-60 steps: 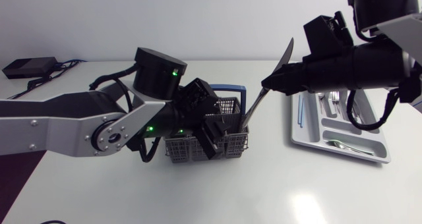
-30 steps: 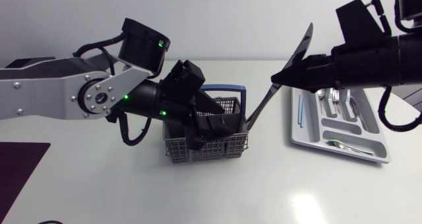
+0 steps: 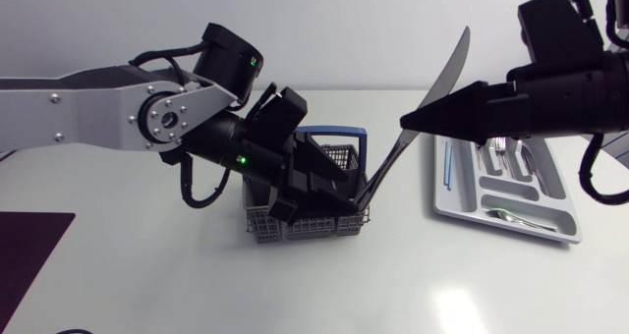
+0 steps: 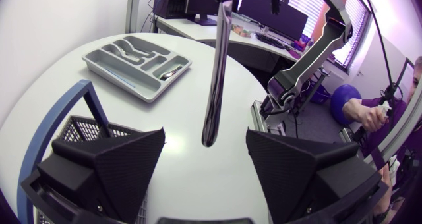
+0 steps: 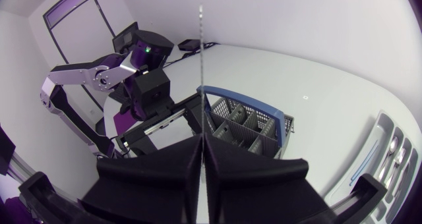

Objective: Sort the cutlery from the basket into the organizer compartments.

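Observation:
A table knife (image 3: 413, 118) hangs tilted above the table, blade up, with my right gripper (image 3: 408, 125) shut on its middle. In the right wrist view its thin blade (image 5: 200, 66) rises from between the closed fingers (image 5: 202, 148). The knife's handle end (image 4: 210, 135) hangs between the fingers of my left gripper (image 4: 206, 151), which stands open and touches neither side. The left gripper (image 3: 339, 192) sits over the grey wire basket (image 3: 310, 224) with its blue handle (image 3: 346, 132). The grey organizer (image 3: 550, 234) lies to the right.
The organizer (image 4: 99, 60) holds forks (image 3: 498, 149), a spoon (image 3: 511, 216) and a blue piece (image 3: 447, 165) in separate compartments. My left arm's links (image 3: 88, 113) stretch across the table's left half. The basket (image 5: 247, 122) stands between both arms.
The left gripper's fingers have spread wider and its arm has swung upward. The right gripper has carried the knife a little up and to the right.

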Action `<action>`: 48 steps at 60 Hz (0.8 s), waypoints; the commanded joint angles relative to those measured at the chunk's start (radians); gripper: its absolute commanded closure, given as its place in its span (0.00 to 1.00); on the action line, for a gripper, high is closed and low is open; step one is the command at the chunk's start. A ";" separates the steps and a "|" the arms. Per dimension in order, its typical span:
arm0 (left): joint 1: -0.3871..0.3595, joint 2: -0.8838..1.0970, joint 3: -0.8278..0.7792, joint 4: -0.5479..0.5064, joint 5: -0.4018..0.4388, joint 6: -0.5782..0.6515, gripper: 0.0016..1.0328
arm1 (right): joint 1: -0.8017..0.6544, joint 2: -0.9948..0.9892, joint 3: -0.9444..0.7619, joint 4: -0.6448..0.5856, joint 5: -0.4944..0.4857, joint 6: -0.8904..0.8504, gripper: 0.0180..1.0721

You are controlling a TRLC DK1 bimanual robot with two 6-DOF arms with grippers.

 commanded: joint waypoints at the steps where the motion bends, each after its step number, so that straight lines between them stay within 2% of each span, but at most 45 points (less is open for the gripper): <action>1: -0.016 0.024 0.046 -0.019 0.043 0.025 0.21 | -0.012 -0.013 0.025 0.026 -0.021 0.035 0.95; 11: -0.018 0.026 0.061 -0.050 0.101 0.025 0.27 | -0.018 -0.016 0.009 0.052 -0.062 0.067 0.95; 17: -0.030 0.032 0.061 -0.064 0.149 0.025 0.34 | -0.018 -0.025 -0.021 0.100 -0.093 0.104 0.95; 29: -0.041 0.036 0.069 -0.077 0.180 0.025 0.44 | -0.016 -0.027 -0.041 0.124 -0.125 0.127 0.95; 36: -0.039 0.041 0.073 -0.083 0.193 0.025 0.56 | -0.013 -0.028 -0.046 0.127 -0.127 0.128 0.95; 38: -0.036 0.044 0.076 -0.085 0.201 0.025 0.62 | -0.013 -0.028 -0.047 0.127 -0.128 0.128 0.95; 40: -0.036 0.044 0.078 -0.087 0.201 0.024 0.64 | -0.016 -0.028 -0.047 0.127 -0.130 0.128 0.95; 43: -0.034 0.047 0.083 -0.093 0.204 0.024 0.72 | -0.019 -0.028 -0.046 0.127 -0.137 0.128 0.95; 48: -0.033 0.047 0.086 -0.094 0.204 0.024 0.77 | -0.024 -0.030 -0.044 0.127 -0.150 0.128 0.95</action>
